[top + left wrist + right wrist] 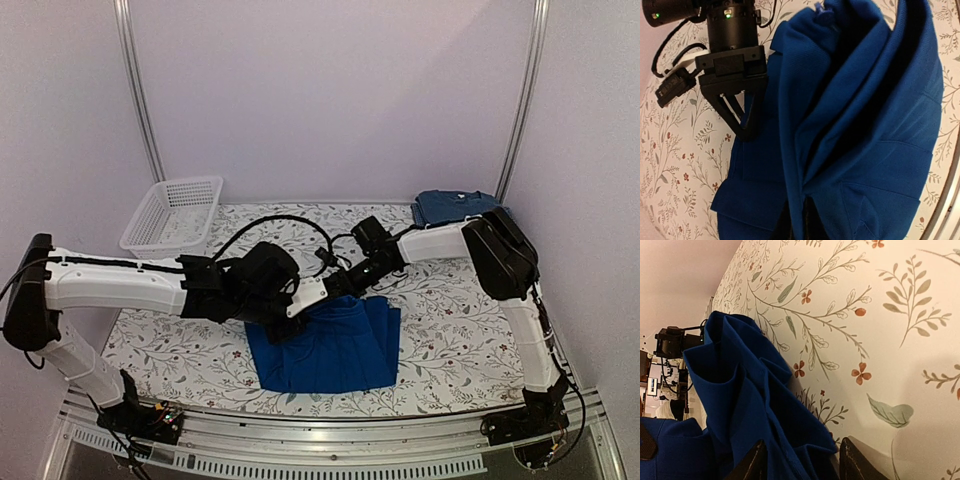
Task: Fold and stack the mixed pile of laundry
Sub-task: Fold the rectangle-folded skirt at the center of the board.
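I am watching the white mesh basket [172,212] sitting well back and left of the royal-blue garment [335,350], which is lying rumpled on the bench [450,330]. My left gripper [278,322] is working at the garment's back-left corner, its jaws clamped tight on the cloth. My right gripper [800,462] is hovering at the garment's back edge, jaws standing partly apart astride a loose fold. A folded darker blue garment [455,207] is resting well back and right of the royal-blue garment.

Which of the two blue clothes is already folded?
The darker blue garment in the far right corner, lying flat and squared; the bright royal-blue garment in the middle is bunched into pleats.
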Tool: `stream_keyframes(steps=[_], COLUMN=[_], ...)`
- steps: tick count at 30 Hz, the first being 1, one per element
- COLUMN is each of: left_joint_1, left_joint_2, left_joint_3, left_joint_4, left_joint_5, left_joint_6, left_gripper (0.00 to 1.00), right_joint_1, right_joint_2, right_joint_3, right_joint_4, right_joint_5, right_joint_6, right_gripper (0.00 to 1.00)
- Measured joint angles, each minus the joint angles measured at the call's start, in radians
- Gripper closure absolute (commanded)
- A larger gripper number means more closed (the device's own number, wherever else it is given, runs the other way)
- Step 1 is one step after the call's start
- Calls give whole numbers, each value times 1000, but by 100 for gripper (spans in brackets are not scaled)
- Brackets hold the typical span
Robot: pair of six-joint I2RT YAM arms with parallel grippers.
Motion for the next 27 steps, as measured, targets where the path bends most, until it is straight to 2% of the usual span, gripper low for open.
stream_keyframes(steps=[7, 14, 22, 27], left_joint_1=[63, 86, 94, 97], left_joint_2=[140, 236, 296, 318], left_joint_3=[59, 89, 85, 70], left_joint_4=[29, 85, 183, 228], left_joint_5=[-40, -77, -86, -74], left_joint_6=[29, 63, 100, 100], left_gripper=[97, 94, 83, 63], right_joint_1=[1, 3, -1, -59], right_joint_2=[-4, -5, -15, -59], right_joint_3=[-55, -60, -59, -53], right_joint_4=[42, 36, 20, -15], right_joint_5=[-86, -108, -101, -9], right_joint_6=[-5, -21, -21, 3], right_gripper=[54, 54, 44, 41])
